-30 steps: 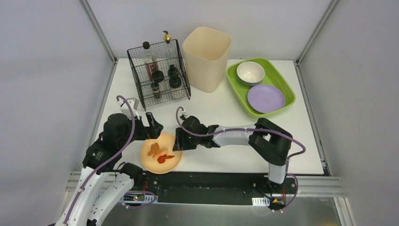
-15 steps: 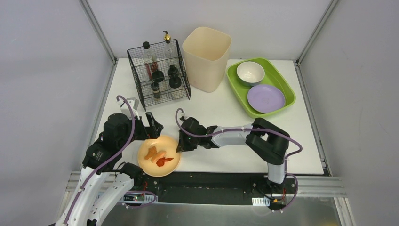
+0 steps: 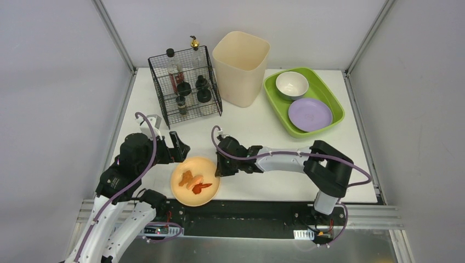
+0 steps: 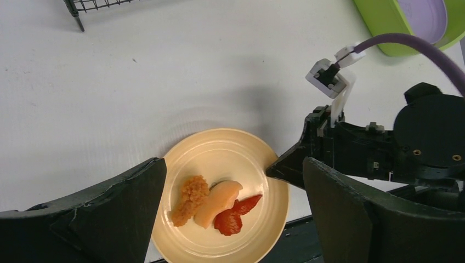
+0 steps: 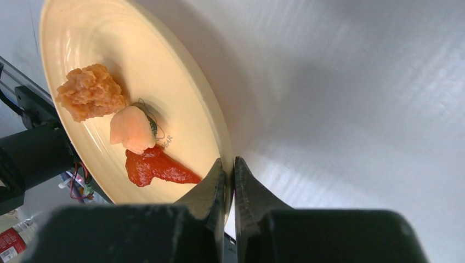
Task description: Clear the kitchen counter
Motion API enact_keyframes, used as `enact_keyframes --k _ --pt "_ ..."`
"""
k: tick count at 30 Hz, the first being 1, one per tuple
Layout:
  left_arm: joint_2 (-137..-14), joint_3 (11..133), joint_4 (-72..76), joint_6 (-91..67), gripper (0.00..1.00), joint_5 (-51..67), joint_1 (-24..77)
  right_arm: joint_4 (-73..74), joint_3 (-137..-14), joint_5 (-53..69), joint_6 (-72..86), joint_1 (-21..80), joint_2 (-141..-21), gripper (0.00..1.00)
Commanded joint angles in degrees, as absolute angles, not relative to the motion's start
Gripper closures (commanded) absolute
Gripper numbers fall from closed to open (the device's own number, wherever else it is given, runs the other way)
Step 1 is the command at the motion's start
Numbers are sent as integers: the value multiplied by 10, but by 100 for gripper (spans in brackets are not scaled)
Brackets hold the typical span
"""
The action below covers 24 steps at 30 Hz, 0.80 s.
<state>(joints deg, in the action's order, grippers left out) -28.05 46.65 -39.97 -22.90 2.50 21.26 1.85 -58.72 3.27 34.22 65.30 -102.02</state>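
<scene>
A yellow plate (image 3: 194,198) with a fried scrap (image 4: 189,200), a pale scrap (image 4: 219,203) and a red scrap (image 4: 236,213) lies at the near edge of the white kitchen counter (image 3: 263,131), partly over the edge. My right gripper (image 3: 219,167) is shut on the plate's right rim; in the right wrist view the gripper (image 5: 229,164) pinches the rim of the plate (image 5: 159,82). My left gripper (image 3: 178,150) is open and empty, just left of and above the plate. In the left wrist view the gripper (image 4: 233,164) is spread wide over the plate (image 4: 219,153).
A black wire rack (image 3: 183,87) holding bottles stands at the back left. A tall cream bin (image 3: 241,66) stands beside it. A green tray (image 3: 329,87) at the back right holds a white bowl (image 3: 291,84) and a purple plate (image 3: 310,114).
The right gripper has moved to the right with the plate's rim in it, sliding the plate right along the near edge. The left arm has stayed put.
</scene>
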Motion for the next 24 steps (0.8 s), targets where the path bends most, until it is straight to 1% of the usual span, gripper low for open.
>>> enact_keyframes --k 1,15,24 --pt "-274 461 -405 -216 0 23 204 34 -581 16 334 654 -949 100" --pt "-274 462 -405 -216 0 27 204 91 -532 4 324 623 -810 100" --pt "-264 462 -405 -216 0 21 204 151 -533 -10 304 573 -721 100"
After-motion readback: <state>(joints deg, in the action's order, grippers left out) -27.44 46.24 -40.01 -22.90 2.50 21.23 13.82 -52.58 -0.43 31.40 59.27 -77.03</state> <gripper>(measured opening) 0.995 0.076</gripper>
